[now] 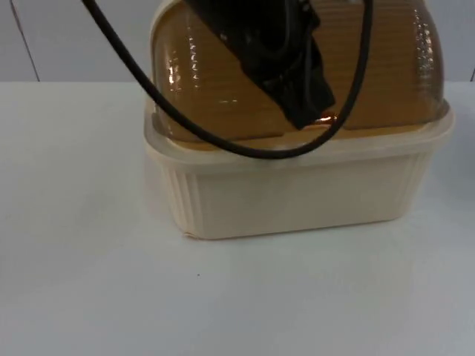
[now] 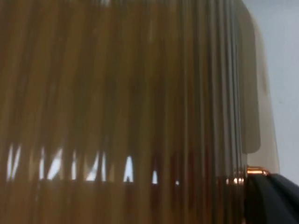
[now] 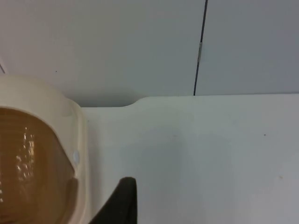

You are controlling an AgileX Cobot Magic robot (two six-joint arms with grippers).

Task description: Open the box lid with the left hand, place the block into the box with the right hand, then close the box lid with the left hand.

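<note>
A cream plastic box [image 1: 297,193] stands at the back middle of the table, under a ribbed amber see-through dome lid [image 1: 223,81]. The lid rests down on the box's rim. My left gripper [image 1: 303,111] reaches down over the lid's front, and its tip sits at a small shiny copper handle [image 1: 324,117] near the rim. In the left wrist view the ribbed lid [image 2: 121,107] is very close, with the copper handle [image 2: 254,171] right by my gripper [image 2: 273,200]. My right gripper [image 3: 119,203] hovers beside the box's end wall [image 3: 81,154], apart from it.
White table top [image 1: 111,297] spreads in front of the box and to both of its sides. Behind it rises the grey partition wall [image 3: 140,46] with a dark vertical seam [image 3: 201,46].
</note>
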